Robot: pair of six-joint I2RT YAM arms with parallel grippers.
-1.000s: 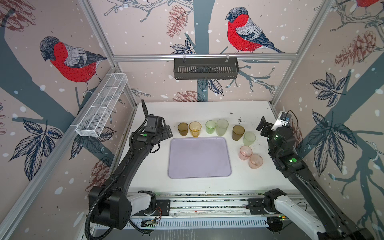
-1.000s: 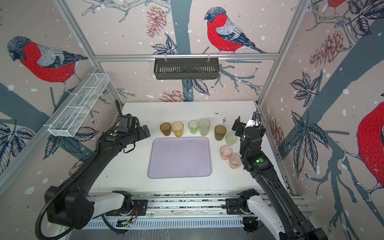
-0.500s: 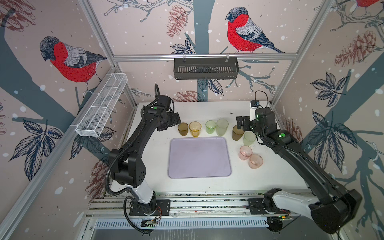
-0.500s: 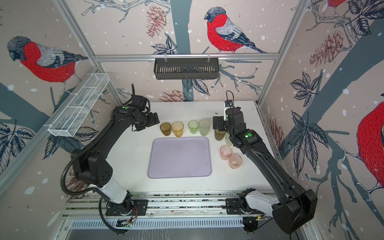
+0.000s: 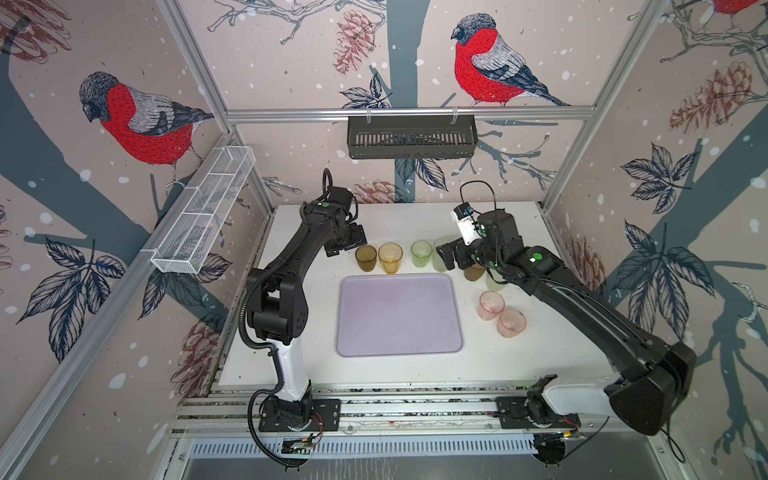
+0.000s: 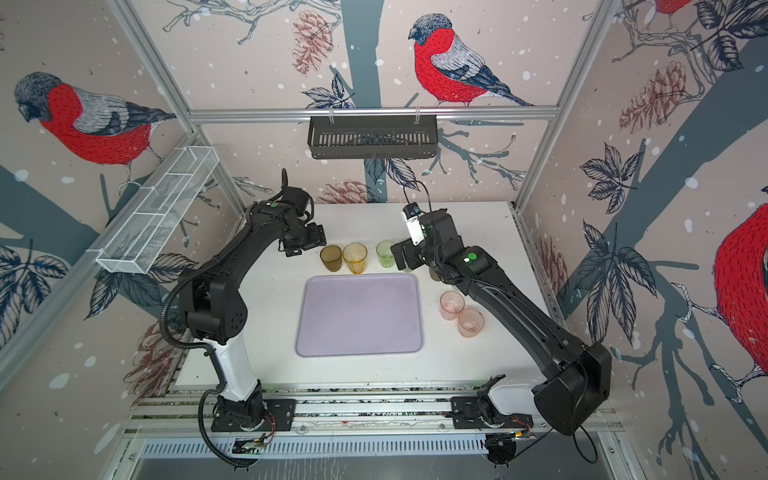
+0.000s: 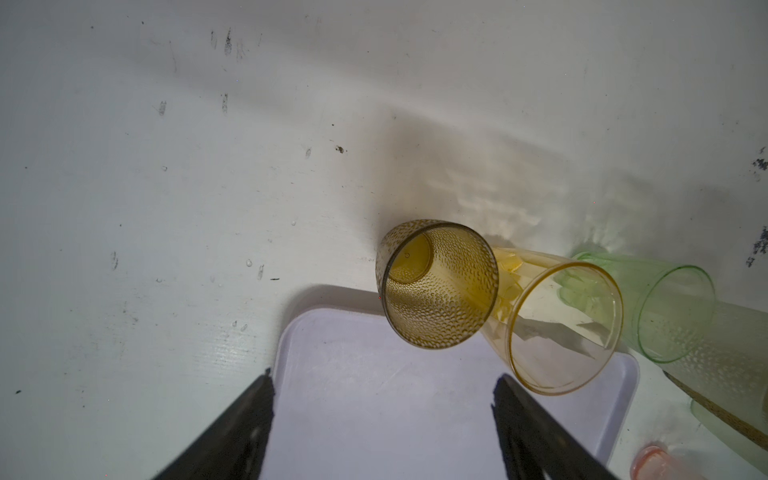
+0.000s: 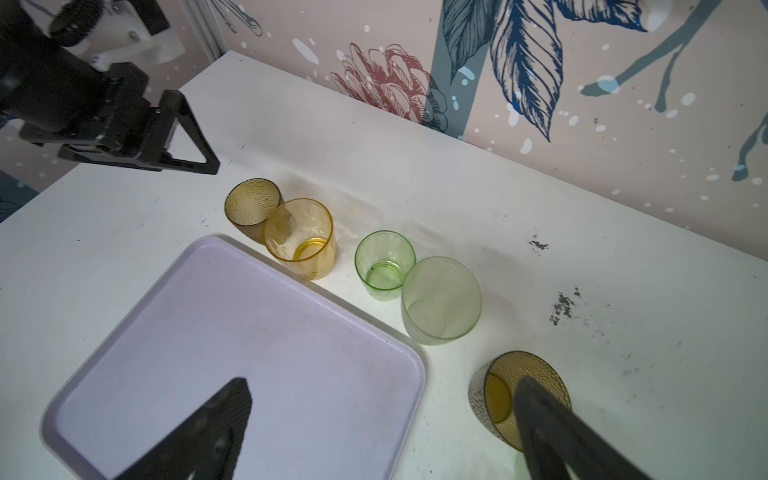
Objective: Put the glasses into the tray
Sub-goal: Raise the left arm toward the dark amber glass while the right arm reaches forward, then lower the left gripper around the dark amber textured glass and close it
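Finds a white rectangular worktop (image 5: 399, 220) bearing a large flat pale lilac plastic tray (image 5: 399, 316) at its middle, closer to the near edge, with nothing in it. Counts eight translucent tumblers (image 5: 421, 253), all upright on the worktop, none in the tray: four in a row between tray and far edge, four more towards the right edge, two pink tumblers (image 5: 490, 304) among them.

Rates a knock-over as the main hazard. Sees the right gripper (image 8: 384, 382) hanging over crowded ground: a tall pale green dimpled tumbler (image 8: 440, 307) just beside a short green tumbler (image 8: 384, 264), and a brown dimpled tumbler (image 8: 498, 395) partly behind one finger in the wrist view. Expects an off-centre descent to catch a rim and tip one glass into the next. Notes, at the row's left end, a second brown dimpled tumbler (image 7: 436, 286) tight against an amber smooth-walled tumbler (image 7: 565, 328); cannot tell contact from a narrow gap. Expects little room there for the inner finger, hence a shoved neighbour. Suspects slip on tapered, glossy walls.

Records the left arm (image 5: 291, 266) stretched from the near edge towards the far left corner, wrist bent down, left gripper (image 7: 384, 376) near the row's left end, jaws well apart and empty. Records the right arm (image 5: 582, 303) reaching from the near right corner to the row's right end, its jaws spread fully, holding nothing.
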